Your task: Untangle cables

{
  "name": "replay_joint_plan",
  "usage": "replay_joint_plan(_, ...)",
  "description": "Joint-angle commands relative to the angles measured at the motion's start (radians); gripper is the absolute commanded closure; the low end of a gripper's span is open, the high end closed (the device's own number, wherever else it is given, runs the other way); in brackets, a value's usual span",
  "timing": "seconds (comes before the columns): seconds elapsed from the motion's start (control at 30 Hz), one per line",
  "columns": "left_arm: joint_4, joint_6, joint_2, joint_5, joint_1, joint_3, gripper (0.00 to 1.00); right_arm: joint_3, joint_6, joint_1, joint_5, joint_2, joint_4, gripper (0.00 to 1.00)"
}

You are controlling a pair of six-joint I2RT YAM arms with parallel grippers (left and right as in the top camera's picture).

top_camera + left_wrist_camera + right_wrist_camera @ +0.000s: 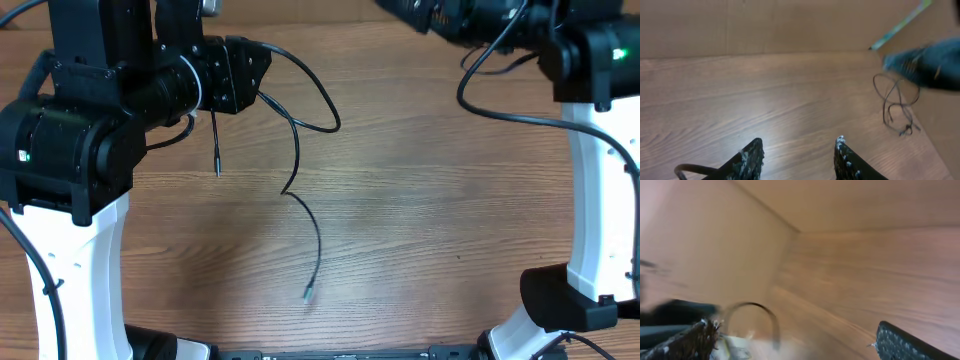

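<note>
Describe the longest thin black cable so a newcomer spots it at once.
On the brown wooden table, start at the black left arm. A thin black cord snakes from it toward the table's middle, ending in a small pale-tipped plug. Its neighbour, the other cord end, is short and straight.

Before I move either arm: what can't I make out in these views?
Overhead: right gripper cut off by the top edge; left arm hides where the cables begin.
Left wrist: a blurred dark shape overlaps the distant cable tangle; plug ends too small.
Right wrist: motion blur; the dark loop low in frame cannot be identified.
</note>
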Motion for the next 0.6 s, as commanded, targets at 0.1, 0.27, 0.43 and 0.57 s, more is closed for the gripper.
replay_joint_plan(0.1,0.029,-0.042,-0.005,-0.132,0.003,0.022,0.96,0.006,-0.174,0.110,0.191,-0.005,-0.102,0.00)
replay_joint_plan(0.27,-0.017,-0.041,-0.005,-0.347,0.003,0.022,0.96,0.006,-0.209,0.207,0.497,-0.005,-0.168,0.00)
replay_joint_plan(0.43,-0.025,-0.054,-0.005,-0.554,-0.005,0.022,0.96,0.006,-0.197,0.240,0.703,-0.005,-0.156,0.00)
replay_joint_plan(0.57,-0.017,-0.066,-0.004,-0.668,-0.024,0.022,0.96,0.006,-0.156,0.240,0.674,-0.005,-0.153,0.00)
